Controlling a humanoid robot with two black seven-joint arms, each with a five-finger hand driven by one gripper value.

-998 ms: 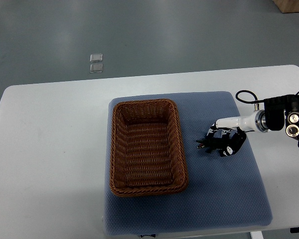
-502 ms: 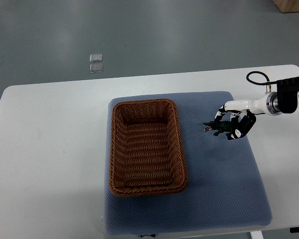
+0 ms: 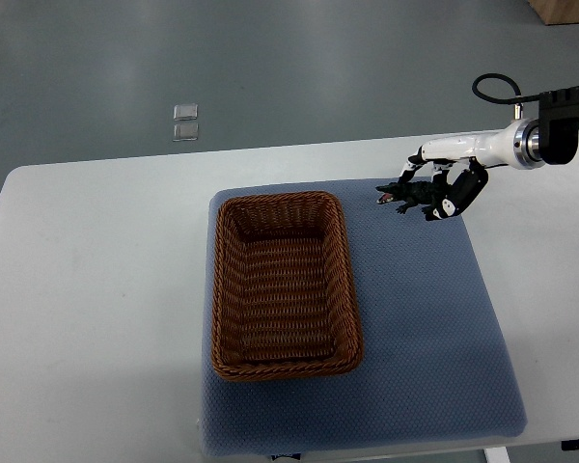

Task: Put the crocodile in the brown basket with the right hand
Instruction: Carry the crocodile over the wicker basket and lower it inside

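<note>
A small dark green toy crocodile (image 3: 409, 196) hangs in the air, gripped by my right hand (image 3: 441, 191), whose black fingers are curled around it. The crocodile's snout points left toward the basket. My right arm comes in from the right edge, white forearm and black wrist housing (image 3: 560, 135). The brown woven basket (image 3: 226, 289) lies empty on the left half of the blue mat, to the lower left of the hand. The hand is above the mat's back right corner. My left arm is out of view.
A blue-grey padded mat (image 3: 425, 338) covers the middle of the white table (image 3: 96, 289). Two small clear squares (image 3: 185, 122) lie on the grey floor beyond the table. A wooden box corner (image 3: 569, 10) shows at top right.
My right hand has lifted the crocodile off the mat and carried it up toward the mat's back edge, rising higher between each frame. The basket has not moved.
</note>
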